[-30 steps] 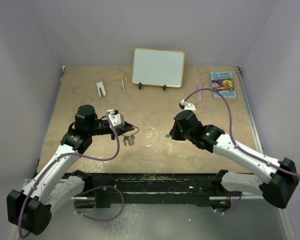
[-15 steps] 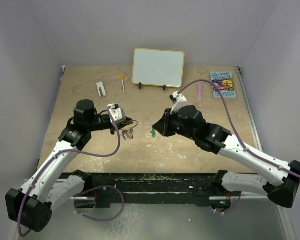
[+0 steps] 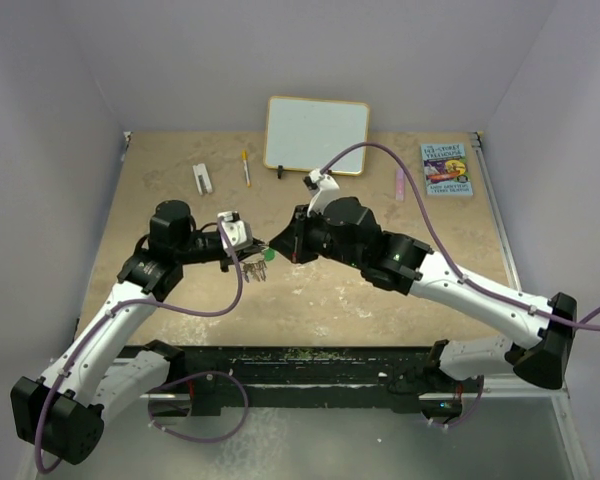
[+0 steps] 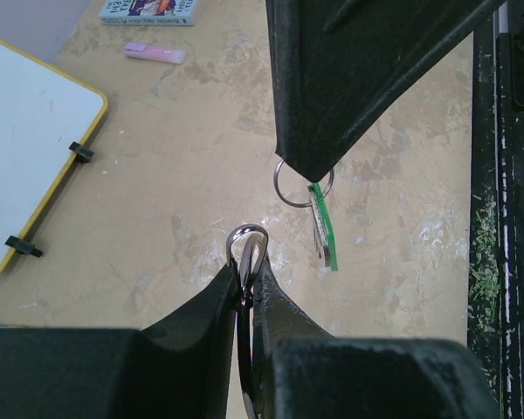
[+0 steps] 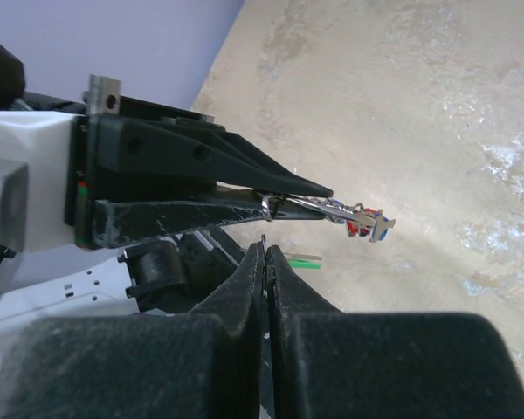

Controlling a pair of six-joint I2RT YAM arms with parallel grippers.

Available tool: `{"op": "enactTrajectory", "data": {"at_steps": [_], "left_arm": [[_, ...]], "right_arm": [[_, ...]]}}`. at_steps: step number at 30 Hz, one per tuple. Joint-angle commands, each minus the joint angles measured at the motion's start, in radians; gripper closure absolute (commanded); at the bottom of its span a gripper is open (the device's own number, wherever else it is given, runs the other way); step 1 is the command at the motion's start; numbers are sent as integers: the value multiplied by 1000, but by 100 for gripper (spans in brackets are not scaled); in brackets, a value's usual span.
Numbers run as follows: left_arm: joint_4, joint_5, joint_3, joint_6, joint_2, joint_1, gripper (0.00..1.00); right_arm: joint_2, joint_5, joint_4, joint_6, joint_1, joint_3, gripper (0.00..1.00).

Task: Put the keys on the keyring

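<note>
My left gripper is shut on the keyring, a thin silver loop that sticks up between its fingertips. In the right wrist view, keys with red and blue tags hang from that keyring past the left gripper's fingers. My right gripper is shut on a small ring that carries the green-tagged key. In the top view the two grippers nearly meet tip to tip over the table. The green key hangs between them, just right of the left gripper.
A white framed board stands at the back, with a yellow pen and a small white object to its left. A book and a pink item lie at the back right. The black base rail runs along the near edge.
My right arm has swung left across the table with the green key, from mid-table to just beside the left gripper. The left gripper has barely moved and still holds the keyring.
</note>
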Motion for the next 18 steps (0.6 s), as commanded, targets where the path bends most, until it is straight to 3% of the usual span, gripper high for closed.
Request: {"op": "enactTrajectory", "data": {"at_steps": [1, 18], "left_arm": [[-9, 9, 46, 51, -9, -3, 96], [-56, -91, 79, 178, -29, -17, 96]], "right_arm": [[5, -5, 31, 8, 14, 79, 100], [96, 11, -92, 99, 16, 178, 100]]}}
